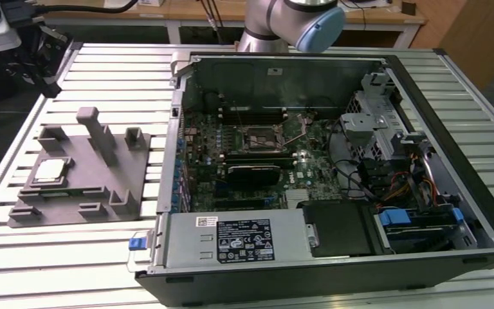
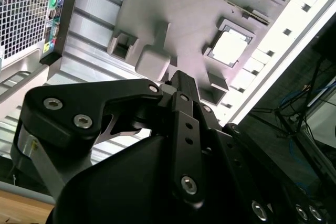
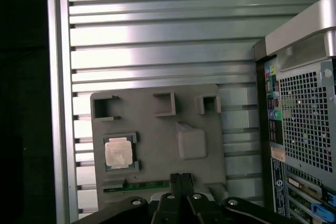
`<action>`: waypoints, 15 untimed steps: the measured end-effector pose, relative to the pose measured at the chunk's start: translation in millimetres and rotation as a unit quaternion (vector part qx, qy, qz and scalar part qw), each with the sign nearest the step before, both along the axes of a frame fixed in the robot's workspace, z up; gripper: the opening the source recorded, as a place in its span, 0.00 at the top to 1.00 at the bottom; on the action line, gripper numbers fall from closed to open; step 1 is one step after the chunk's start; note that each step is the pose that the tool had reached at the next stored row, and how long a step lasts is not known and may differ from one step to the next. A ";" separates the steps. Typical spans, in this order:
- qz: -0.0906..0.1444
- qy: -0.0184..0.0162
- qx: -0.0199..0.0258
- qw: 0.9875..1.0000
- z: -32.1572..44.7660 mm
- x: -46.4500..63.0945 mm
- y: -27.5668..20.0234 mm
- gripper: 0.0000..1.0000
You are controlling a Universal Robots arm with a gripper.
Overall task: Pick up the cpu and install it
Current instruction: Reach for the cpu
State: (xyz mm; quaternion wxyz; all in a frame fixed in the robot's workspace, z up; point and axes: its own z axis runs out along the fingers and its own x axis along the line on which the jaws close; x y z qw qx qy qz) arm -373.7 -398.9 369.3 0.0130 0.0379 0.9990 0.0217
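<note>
First wrist view looks down on the tool (image 3: 180, 178), its tips closed together and holding nothing, above the grey tray (image 3: 157, 114). The cpu (image 3: 118, 153) lies flat in its recess on that tray, not under the tips but off to the side away from the computer case (image 3: 299, 129). Being square, it has no long axis. A tall post (image 3: 191, 142) rises close by the tips, on the case side. In the exterior view, the tray sits on the tabletop (image 1: 67, 257) at the exterior view's left of the case, well apart from the socket (image 1: 258, 136).
</note>
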 end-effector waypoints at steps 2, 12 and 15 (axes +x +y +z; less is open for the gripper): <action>0.000 0.000 0.000 1.000 -0.2 -1.6 0.0 0.89; 0.000 0.000 0.000 1.000 -1.2 -8.9 0.0 0.89; 0.000 0.000 0.000 1.000 -1.4 -11.6 0.0 0.89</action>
